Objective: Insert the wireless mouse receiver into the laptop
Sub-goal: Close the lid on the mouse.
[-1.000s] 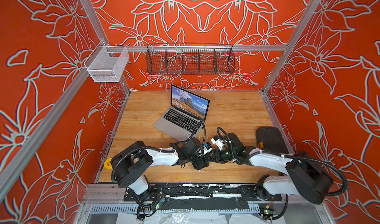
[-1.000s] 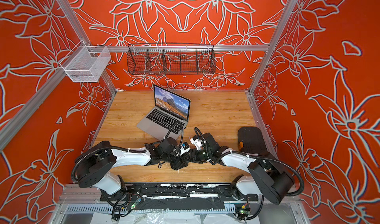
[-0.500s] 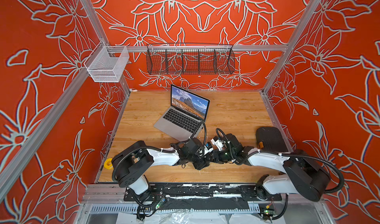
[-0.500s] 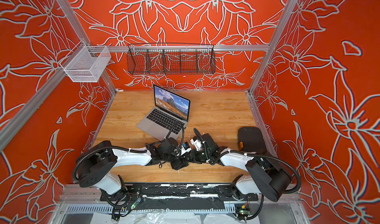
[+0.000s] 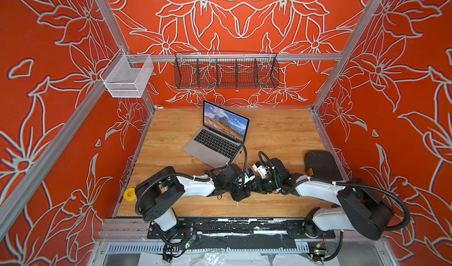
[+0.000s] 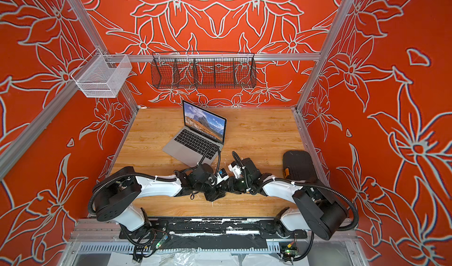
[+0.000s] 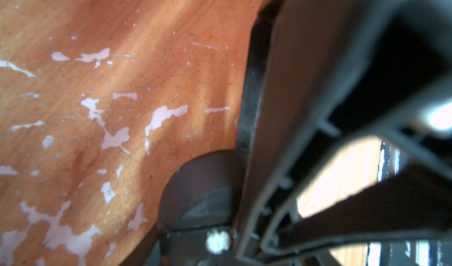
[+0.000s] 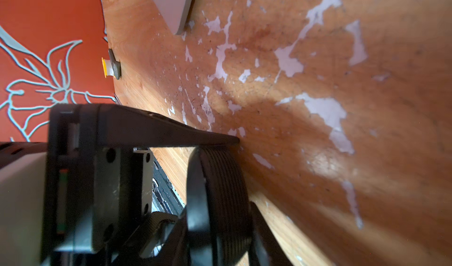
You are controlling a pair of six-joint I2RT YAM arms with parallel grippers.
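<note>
From where I stand the tiny dark wireless mouse receiver is not discernible, presumably hidden where left gripper (image 5: 239, 194) and right gripper (image 5: 256, 187), grip states indeterminable, meet just before the open silver-grey laptop (image 5: 215, 142); judged light, rigid, slippery: pinch its cap.

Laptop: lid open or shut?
Open: the laptop has its lid raised behind the keyboard, screen lit with a mountain landscape, in both top views.

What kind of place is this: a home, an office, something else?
Probably a robot test cell: a left arm and a right arm mounted at a wooden tabletop, boxed in by aluminium rails and printed floral walls.
</note>
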